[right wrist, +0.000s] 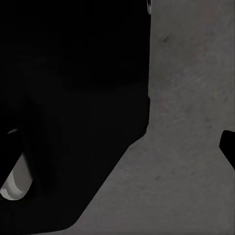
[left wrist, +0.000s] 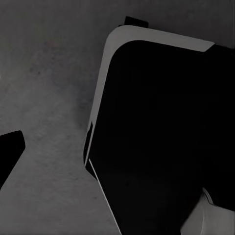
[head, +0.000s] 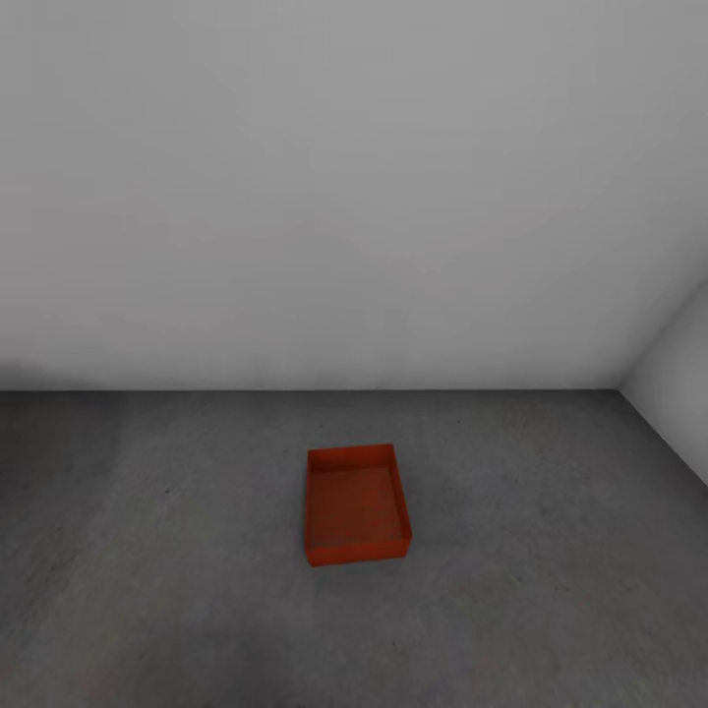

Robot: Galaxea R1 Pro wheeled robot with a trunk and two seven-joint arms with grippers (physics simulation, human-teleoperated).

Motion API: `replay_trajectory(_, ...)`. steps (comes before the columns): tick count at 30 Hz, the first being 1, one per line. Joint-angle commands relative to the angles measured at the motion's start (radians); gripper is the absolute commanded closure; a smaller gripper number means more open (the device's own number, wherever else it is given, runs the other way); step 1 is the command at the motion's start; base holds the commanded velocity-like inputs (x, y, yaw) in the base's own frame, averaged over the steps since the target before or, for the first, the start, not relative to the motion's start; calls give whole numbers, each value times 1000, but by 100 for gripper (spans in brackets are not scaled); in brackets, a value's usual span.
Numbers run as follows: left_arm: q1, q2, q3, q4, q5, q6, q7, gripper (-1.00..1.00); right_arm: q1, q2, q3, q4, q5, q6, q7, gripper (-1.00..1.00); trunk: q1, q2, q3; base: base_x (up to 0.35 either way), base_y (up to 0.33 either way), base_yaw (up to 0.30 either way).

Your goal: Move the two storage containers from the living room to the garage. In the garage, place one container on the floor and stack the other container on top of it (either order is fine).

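One red-orange open-top storage container [head: 356, 503] sits empty on the garage's dark grey concrete floor [head: 560, 560], a short way out from the back wall, near the middle of the head view. Nothing is stacked on or in it. A dark fingertip [left wrist: 10, 156] of my left gripper shows at the edge of the left wrist view over bare concrete. A dark fingertip [right wrist: 229, 147] of my right gripper shows at the edge of the right wrist view. Both sit far out to the side with nothing between them.
A plain white-grey wall [head: 354, 197] closes the back, and a side wall [head: 680, 383] meets it at the right corner. My own black base [left wrist: 161, 137] fills much of the left wrist view, and the base [right wrist: 73, 98] also shows in the right wrist view.
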Motion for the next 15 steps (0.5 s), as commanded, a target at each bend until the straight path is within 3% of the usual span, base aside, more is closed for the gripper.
replay_trajectory(1, -1, 0, -7, 1, 10, -4, -4, -100, -1, -1, 9, 3, -10, -7, -2, -100, 0, -1, 1, 0, 0, 0)
replay_trajectory(10, -1, 0, -7, 0, 11, -6, -5, -100, 1, -19, 12, 3, -8, -10, -1, -100, 0, -1, 15, 0, 0, 0)
replay_trajectory(12, -1, 0, -7, 0, 10, -7, -4, -100, 1, -19, 15, 3, 28, -11, -1, -100, 0, -1, 18, 0, 0, 0)
replay_trajectory(15, -1, -1, -8, -1, 6, -16, -4, -100, 1, -19, 15, 3, 49, -11, -1, -100, 0, -1, 23, 0, 0, 0)
